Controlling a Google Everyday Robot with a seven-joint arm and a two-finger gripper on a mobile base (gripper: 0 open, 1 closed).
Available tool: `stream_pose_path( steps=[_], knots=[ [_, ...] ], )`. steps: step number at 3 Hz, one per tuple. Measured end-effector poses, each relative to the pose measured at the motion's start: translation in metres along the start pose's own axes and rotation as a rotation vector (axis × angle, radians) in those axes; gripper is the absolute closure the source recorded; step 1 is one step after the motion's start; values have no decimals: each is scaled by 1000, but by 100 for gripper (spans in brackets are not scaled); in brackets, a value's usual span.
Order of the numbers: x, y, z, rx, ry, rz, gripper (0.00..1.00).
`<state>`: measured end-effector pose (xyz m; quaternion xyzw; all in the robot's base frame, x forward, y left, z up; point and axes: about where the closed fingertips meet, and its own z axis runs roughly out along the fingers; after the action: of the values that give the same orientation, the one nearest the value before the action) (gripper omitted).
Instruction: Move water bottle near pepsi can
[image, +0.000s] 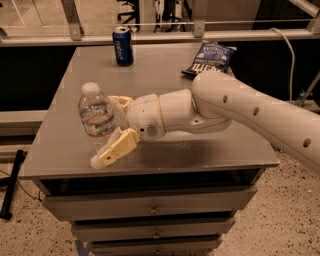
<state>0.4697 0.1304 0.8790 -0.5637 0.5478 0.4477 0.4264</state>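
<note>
The water bottle (95, 114), clear with a white cap and a white-and-red label, stands upright near the table's front left. My gripper (104, 131) is open and reaches in from the right, with the bottle between its two cream fingers. One finger (114, 149) lies in front of the bottle's lower part, the other (120, 102) shows behind it. The pepsi can (122, 46), dark blue with a silver top, stands upright at the back of the table, well beyond the bottle.
A flat dark blue chip bag (210, 59) lies at the back right of the grey table (165, 75). My white arm (240, 107) crosses the table's right half. Drawers sit below the front edge. A railing runs behind the table.
</note>
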Motion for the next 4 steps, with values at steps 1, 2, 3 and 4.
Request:
stream_pose_path(
  steps=[1, 2, 3, 4],
  knots=[
    [-6, -4, -4, 9, -56, -15, 18],
    [-11, -7, -18, 42, -92, -43, 41],
    [-15, -7, -36, 79, -112, -67, 64],
    [-22, -9, -56, 122, -116, -96, 87]
  ],
)
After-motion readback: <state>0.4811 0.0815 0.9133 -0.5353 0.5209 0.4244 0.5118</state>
